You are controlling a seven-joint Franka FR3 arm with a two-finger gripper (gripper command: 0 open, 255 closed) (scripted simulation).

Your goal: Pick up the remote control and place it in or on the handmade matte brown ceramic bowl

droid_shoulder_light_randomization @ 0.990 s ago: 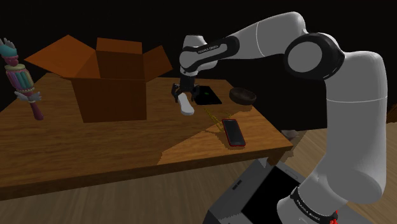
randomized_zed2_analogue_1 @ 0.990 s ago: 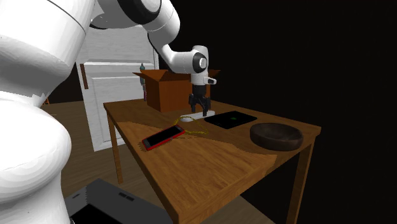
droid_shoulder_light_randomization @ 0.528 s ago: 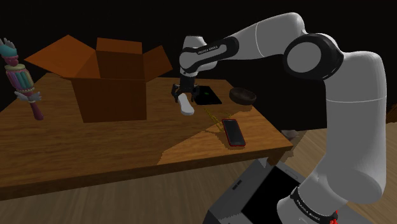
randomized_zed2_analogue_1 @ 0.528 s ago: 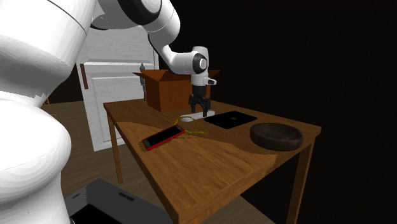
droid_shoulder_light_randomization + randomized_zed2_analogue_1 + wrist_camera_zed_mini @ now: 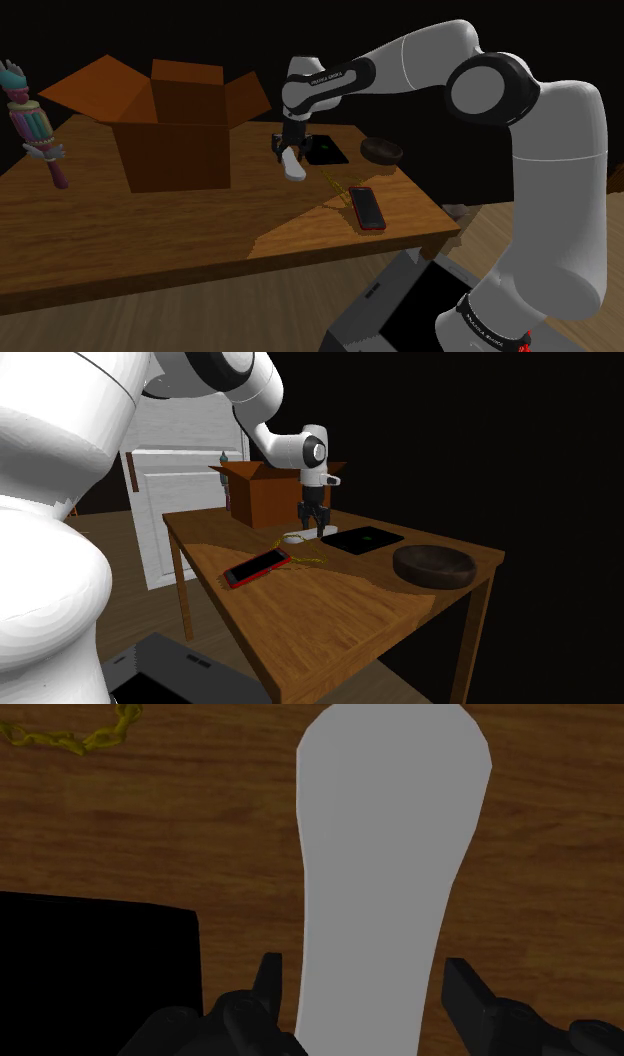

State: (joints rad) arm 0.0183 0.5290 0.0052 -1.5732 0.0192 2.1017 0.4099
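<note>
The hand (image 5: 362, 966), fingers apart, straddles the narrow end of the grey remote control (image 5: 390, 834) lying on the counter (image 5: 150, 834). The bowl (image 5: 382, 150) lies at its three o'clock in the shoulder view. A grip so near the end may let it tilt and slip.

The gripper (image 5: 313, 527) has lowered slightly toward the table (image 5: 330, 602); the change is small. Whether the pale remote control (image 5: 293, 168) moved with it cannot be told; it looks barely shifted.

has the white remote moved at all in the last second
No. In the second exterior view the remote still lies flat on the table, at the same spot beside the corner of the black pad.
</note>
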